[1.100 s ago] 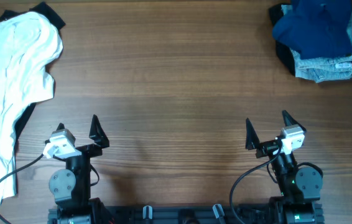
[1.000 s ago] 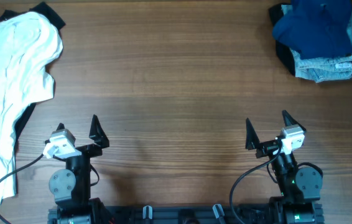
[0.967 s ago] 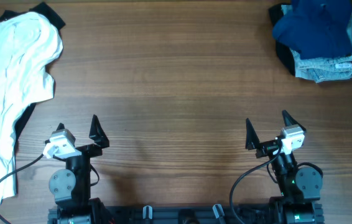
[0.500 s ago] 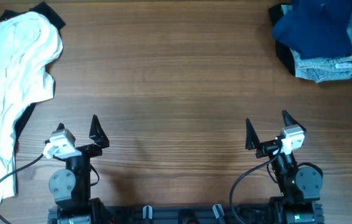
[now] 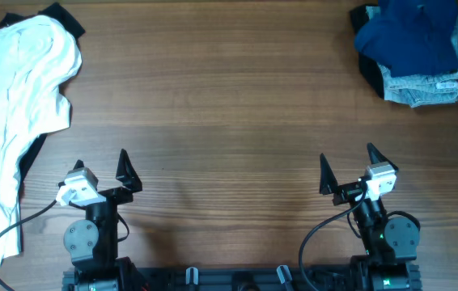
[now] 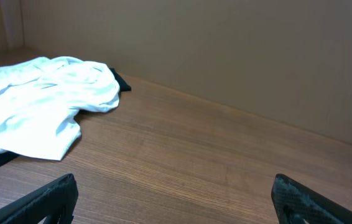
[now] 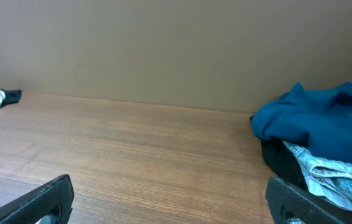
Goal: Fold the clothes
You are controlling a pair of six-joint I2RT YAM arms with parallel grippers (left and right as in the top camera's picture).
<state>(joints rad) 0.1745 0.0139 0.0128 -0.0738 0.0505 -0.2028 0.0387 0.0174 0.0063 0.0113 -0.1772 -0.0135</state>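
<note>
While both arms sit parked at the near edge of the table [image 5: 229, 113], the left gripper [image 5: 101, 164] and the right gripper [image 5: 348, 164] each have their jaws spread wide, clasping nothing. Neither has shifted over the last second, and nothing else has moved. The white T-shirt [image 5: 19, 105] lies crumpled at the far left, well apart from both grippers and partly over a black garment [image 5: 67, 20]. A navy and denim pile [image 5: 411, 48] sits at the far right corner. Folding appears not yet begun; reaching the shirt likely comes first.
</note>
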